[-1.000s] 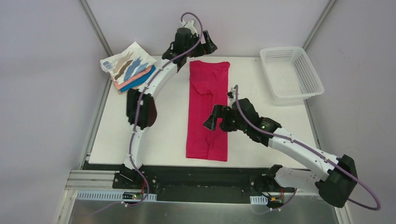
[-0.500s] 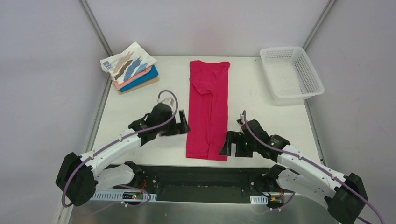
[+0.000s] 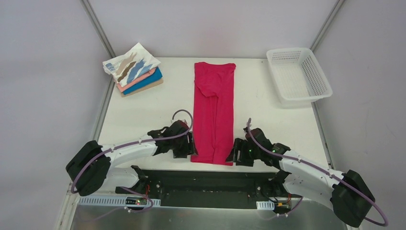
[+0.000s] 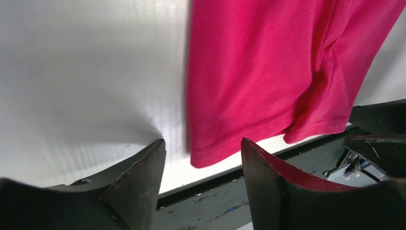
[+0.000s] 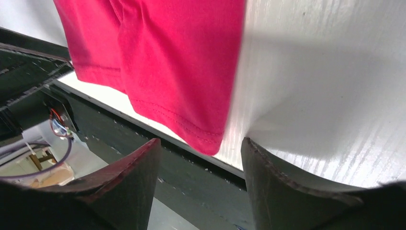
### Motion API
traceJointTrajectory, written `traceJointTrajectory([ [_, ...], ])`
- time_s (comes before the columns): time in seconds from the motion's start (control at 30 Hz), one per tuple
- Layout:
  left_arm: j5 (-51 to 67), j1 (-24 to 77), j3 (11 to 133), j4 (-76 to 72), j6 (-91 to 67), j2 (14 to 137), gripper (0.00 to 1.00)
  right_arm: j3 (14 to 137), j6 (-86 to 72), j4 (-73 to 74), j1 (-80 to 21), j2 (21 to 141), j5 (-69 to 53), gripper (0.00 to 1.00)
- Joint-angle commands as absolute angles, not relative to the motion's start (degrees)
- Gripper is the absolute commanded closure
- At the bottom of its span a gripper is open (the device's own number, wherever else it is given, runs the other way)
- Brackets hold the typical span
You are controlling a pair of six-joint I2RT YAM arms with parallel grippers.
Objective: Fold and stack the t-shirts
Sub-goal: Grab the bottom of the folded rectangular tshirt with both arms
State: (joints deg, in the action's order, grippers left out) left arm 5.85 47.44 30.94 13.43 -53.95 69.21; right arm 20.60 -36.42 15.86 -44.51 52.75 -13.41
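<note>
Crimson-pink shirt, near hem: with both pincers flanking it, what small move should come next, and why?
Probably shut the left pincer and right pincer on the hem corners. Both are open, and each wrist view shows a near corner of the crimson-pink shirt lined up between the fingers, ungrasped. The shirt lies as a long flat strip, so a crosswise fold seems next.

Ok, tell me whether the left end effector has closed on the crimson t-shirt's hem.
No, the left end effector is open, its fingers standing apart with the crimson t-shirt hem corner lying free between them.
</note>
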Motion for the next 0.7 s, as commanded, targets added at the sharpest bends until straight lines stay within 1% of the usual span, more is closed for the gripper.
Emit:
traceJointTrajectory([
  [0.0,5.88,48.57,31.77,13.28,-55.06,75.25,0.47,18.77,-39.63,13.24,-44.84,54.05,-9.08,0.38],
  [0.1,7.5,48.81,32.44,13.35,-54.92,77.36,0.62,18.26,-40.56,13.28,-44.79,55.08,-8.68,0.44],
  [0.17,7.95,48.81,32.07,13.36,-55.09,77.69,0.71,18.11,-40.61,13.05,-44.78,56.08,-8.32,0.54],
  [0.23,7.87,48.82,31.4,13.64,-55.75,77.45,0.8,18.26,-40.39,12.85,-44.82,57.44,-8.27,0.67],
  [0.27,7.91,48.85,31.0,13.7,-56.32,77.06,0.86,18.34,-40.29,12.75,-44.8,58.15,-8.81,0.72],
  [0.33,8.18,48.91,29.81,13.97,-57.45,75.98,1.0,18.18,-40.39,12.53,-44.88,58.69,-10.42,0.86],
  [0.37,8.12,48.94,29.02,14.28,-57.98,75.25,1.0,17.82,-40.71,12.53,-44.85,58.43,-11.05,0.98],
  [0.4,8.09,48.95,28.2,14.9,-58.4,74.23,1.0,17.41,-40.89,13.41,-44.88,57.7,-11.72,1.0],
  [0.53,8.86,49.02,24.58,18.08,-60.56,68.13,1.0,15.52,-41.82,18.81,-44.85,51.5,-13.25,1.0],
  [0.67,9.25,49.6,23.33,17.72,-61.13,62.87,1.0,12.53,-44.53,12.93,-44.94,46.79,-19.98,1.0],
])
